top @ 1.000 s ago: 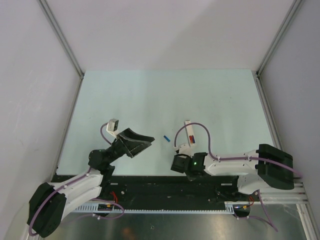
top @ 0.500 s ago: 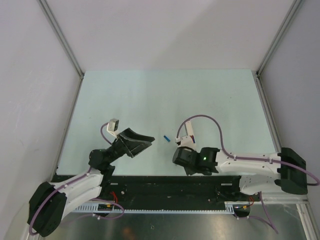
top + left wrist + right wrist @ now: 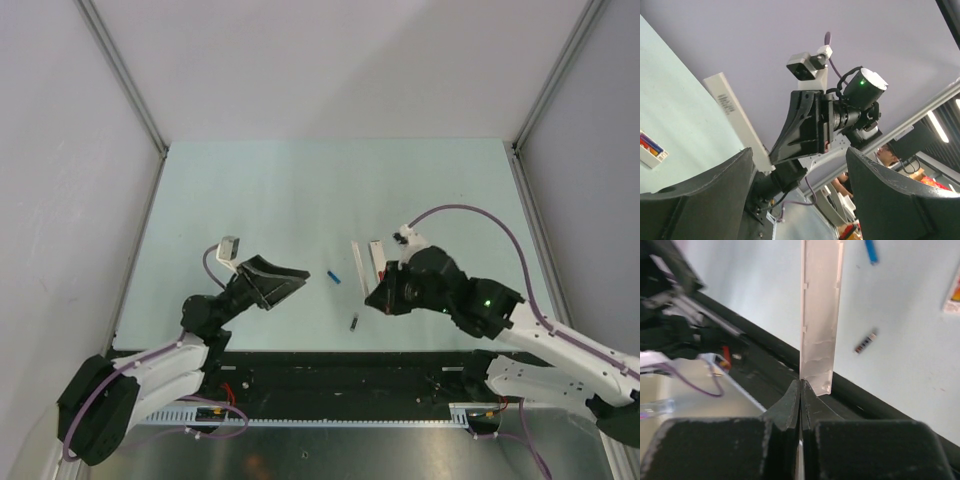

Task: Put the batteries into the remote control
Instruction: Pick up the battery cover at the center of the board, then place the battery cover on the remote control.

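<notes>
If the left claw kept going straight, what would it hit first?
Likely the right gripper and the white strip it pinches, seen between the left gripper's open fingers; from above, the blue battery lies nearer on that line, but height is unclear.

Just left of remote control (apart): cover; first battery further left, second battery before cover.

1 white strip: upper end cut off at 12 o'clock. Remote control: cut off at 3 o'clock.
</notes>
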You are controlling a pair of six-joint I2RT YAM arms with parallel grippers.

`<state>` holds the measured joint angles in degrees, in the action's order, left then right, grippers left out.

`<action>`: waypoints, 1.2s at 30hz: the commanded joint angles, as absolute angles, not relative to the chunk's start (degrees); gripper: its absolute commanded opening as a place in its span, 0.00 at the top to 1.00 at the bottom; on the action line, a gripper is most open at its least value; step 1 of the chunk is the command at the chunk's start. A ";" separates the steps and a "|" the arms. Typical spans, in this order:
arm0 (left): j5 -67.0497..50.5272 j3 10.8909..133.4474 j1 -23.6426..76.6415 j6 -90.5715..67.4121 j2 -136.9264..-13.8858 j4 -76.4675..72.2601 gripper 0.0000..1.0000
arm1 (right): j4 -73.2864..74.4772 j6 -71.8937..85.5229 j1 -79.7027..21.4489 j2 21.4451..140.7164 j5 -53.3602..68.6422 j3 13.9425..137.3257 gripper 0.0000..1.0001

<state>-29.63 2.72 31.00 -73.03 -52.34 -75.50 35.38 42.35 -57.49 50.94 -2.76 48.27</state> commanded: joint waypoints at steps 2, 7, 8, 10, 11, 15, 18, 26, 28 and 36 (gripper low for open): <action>-25.14 2.63 29.36 -72.07 -50.80 -89.74 0.20 | 22.69 42.36 -49.31 46.94 14.92 50.27 1.00; -24.70 6.32 29.09 -71.81 -53.96 -90.00 0.19 | 13.90 43.94 -47.02 46.23 24.16 49.66 1.00; -25.05 6.85 29.09 -71.89 -55.36 -90.26 0.19 | 12.67 44.38 -47.02 46.06 25.04 49.48 1.00; -25.22 8.52 29.09 -72.51 -56.77 -91.66 0.19 | 7.66 46.22 -46.67 45.79 28.29 48.61 1.00; -25.40 9.13 29.09 -72.86 -57.30 -92.10 0.19 | 6.08 47.01 -46.58 45.53 29.26 48.34 1.00; -25.49 13.34 29.00 -75.14 -60.46 -95.88 0.19 | -5.43 51.32 -44.83 44.82 34.52 47.20 1.00; -25.14 16.51 28.74 -75.85 -60.73 -96.24 0.19 | -15.09 57.02 -43.25 45.09 38.13 45.45 1.00; -27.59 25.13 28.83 -76.72 -60.64 -96.33 0.19 | -34.86 68.45 -42.36 46.32 41.04 40.35 1.00; -28.91 27.24 28.83 -77.08 -60.99 -96.33 0.19 | -37.60 70.13 -42.36 46.84 41.13 38.50 1.00; -32.34 32.60 30.14 -79.28 -64.42 -96.33 0.21 | -50.17 76.72 -42.36 49.13 41.92 34.72 1.00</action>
